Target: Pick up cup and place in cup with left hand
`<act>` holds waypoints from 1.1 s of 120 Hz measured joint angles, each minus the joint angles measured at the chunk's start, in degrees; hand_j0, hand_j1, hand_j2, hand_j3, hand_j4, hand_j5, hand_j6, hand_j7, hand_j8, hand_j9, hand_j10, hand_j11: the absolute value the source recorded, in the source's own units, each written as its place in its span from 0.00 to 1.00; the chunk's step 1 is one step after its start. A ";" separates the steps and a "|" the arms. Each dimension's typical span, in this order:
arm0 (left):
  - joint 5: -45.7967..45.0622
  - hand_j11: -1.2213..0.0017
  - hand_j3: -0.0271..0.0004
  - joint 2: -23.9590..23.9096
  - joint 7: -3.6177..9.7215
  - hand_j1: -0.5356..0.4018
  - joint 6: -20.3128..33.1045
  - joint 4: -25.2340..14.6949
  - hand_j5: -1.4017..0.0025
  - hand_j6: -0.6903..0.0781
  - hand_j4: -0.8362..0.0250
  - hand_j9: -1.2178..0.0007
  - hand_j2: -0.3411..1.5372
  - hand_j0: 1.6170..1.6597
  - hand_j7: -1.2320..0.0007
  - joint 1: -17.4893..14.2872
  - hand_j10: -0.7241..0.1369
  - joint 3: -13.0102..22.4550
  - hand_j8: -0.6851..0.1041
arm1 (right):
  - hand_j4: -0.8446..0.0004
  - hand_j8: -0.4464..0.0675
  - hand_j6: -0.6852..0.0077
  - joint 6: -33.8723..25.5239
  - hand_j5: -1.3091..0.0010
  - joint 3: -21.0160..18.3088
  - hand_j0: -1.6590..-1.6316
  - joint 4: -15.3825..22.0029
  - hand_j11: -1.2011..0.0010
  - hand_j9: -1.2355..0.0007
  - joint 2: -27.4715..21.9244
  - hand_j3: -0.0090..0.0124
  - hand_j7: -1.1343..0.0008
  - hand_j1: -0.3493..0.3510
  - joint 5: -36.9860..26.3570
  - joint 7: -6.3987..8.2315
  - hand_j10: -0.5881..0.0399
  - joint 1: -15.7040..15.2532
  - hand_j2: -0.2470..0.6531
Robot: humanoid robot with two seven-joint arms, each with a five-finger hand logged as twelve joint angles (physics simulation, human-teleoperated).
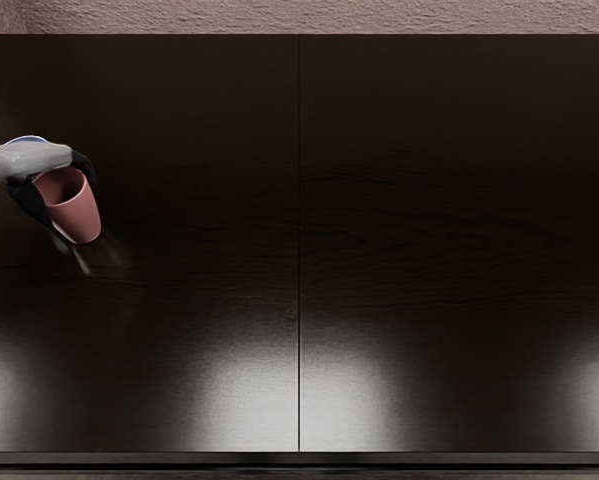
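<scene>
Pink cup (79, 216), in left hand (51, 158), tabletop (399, 250) stretching right

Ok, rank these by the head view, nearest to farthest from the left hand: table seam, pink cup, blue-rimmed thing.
1. Pink cup, held in the left hand.
2. Blue-rimmed thing, partly hidden behind the hand.
3. Table seam, well off to the right.

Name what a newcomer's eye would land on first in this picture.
The pink cup, tilted in the left hand near the picture's left edge, probably draws the eye first. Next come the pale glare patches toward the near side of the dark table.
</scene>
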 joint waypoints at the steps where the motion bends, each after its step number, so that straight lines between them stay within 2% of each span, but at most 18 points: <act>1: -0.01 0.52 0.99 0.00 0.00 0.43 -0.01 -0.02 0.58 0.50 0.46 0.52 0.23 0.93 0.52 -0.05 0.33 0.00 0.48 | 1.00 0.87 0.99 0.00 1.00 0.00 0.04 0.00 1.00 1.00 0.00 0.42 1.00 0.00 0.00 0.00 0.94 0.00 0.27; 22: -0.53 0.51 0.99 0.00 0.00 0.44 -0.17 -0.80 0.57 0.49 0.45 0.51 0.22 0.92 0.52 -0.53 0.32 -0.05 0.48 | 1.00 0.87 0.99 0.02 1.00 0.00 0.04 0.00 1.00 1.00 0.00 0.42 1.00 0.00 0.01 0.00 0.94 0.00 0.27; 32: -0.77 0.50 0.99 0.45 0.00 0.46 -0.37 -1.98 0.56 0.48 0.45 0.50 0.22 0.91 0.51 -1.83 0.32 -0.05 0.47 | 1.00 0.87 0.99 0.01 1.00 0.00 0.04 0.00 1.00 1.00 0.00 0.42 1.00 0.00 0.00 0.00 0.94 0.00 0.27; 39: -0.90 0.50 0.99 0.69 0.00 0.44 -0.45 -2.69 0.56 0.51 0.45 0.50 0.22 0.92 0.51 -2.29 0.32 -0.06 0.49 | 1.00 0.87 0.99 0.02 1.00 0.00 0.04 0.00 1.00 1.00 0.00 0.42 1.00 0.00 0.00 0.00 0.94 0.00 0.27; 46: -0.98 0.50 0.99 1.41 -0.01 0.45 -0.58 -3.36 0.56 0.48 0.45 0.50 0.22 0.91 0.50 -2.98 0.32 -0.03 0.47 | 1.00 0.87 0.99 0.02 1.00 0.00 0.04 0.00 1.00 1.00 0.00 0.42 1.00 0.00 0.00 0.00 0.94 0.00 0.27; 55: -1.02 0.50 0.99 1.77 0.02 0.43 -0.88 -4.10 0.56 0.51 0.45 0.50 0.23 0.92 0.51 -3.99 0.31 -0.02 0.50 | 1.00 0.87 0.99 0.02 1.00 0.00 0.04 0.00 1.00 1.00 0.00 0.42 1.00 0.00 0.00 0.00 0.94 0.00 0.27; 58: -1.05 0.50 0.99 2.95 0.03 0.44 -1.08 -4.43 0.56 0.48 0.45 0.50 0.23 0.92 0.51 -4.47 0.31 0.00 0.47 | 1.00 0.87 0.99 0.02 1.00 0.00 0.04 0.00 1.00 1.00 0.00 0.42 1.00 0.00 0.00 0.00 0.94 0.00 0.27; 65: -1.12 0.50 0.99 4.36 0.05 0.44 -1.66 -5.13 0.56 0.51 0.45 0.50 0.23 0.92 0.50 -5.48 0.31 0.01 0.48 | 1.00 0.87 0.99 0.00 1.00 0.00 0.04 0.00 1.00 1.00 0.00 0.42 1.00 0.00 0.00 0.00 0.94 0.00 0.27; 70: -1.19 0.50 0.99 5.06 0.06 0.45 -2.08 -5.52 0.56 0.49 0.44 0.50 0.23 0.92 0.50 -6.46 0.31 0.24 0.47 | 1.00 0.87 0.99 0.00 1.00 0.00 0.04 0.00 1.00 1.00 0.00 0.42 1.00 0.00 0.00 0.00 0.94 0.00 0.27; 101: -1.41 0.50 0.99 7.07 0.08 0.45 -3.99 -7.51 0.56 0.47 0.44 0.50 0.23 0.92 0.51 -9.14 0.31 1.32 0.45 | 1.00 0.87 0.99 0.02 1.00 0.00 0.04 0.00 1.00 1.00 0.00 0.42 1.00 0.00 0.00 0.00 0.94 0.00 0.27; 109: -1.66 0.50 0.99 7.72 0.09 0.46 -4.72 -7.92 0.56 0.50 0.44 0.50 0.23 0.92 0.50 -9.74 0.31 1.37 0.47 | 1.00 0.87 0.99 0.01 1.00 0.00 0.04 0.00 1.00 1.00 0.00 0.42 1.00 0.00 0.00 0.00 0.94 0.00 0.27; 132: -2.07 0.50 0.99 9.97 0.02 0.46 -6.61 -8.81 0.56 0.49 0.44 0.50 0.22 0.91 0.50 -11.90 0.31 1.43 0.46 | 1.00 0.87 0.99 0.04 1.00 0.00 0.04 0.00 1.00 1.00 0.00 0.42 1.00 0.00 0.00 0.00 0.94 0.00 0.27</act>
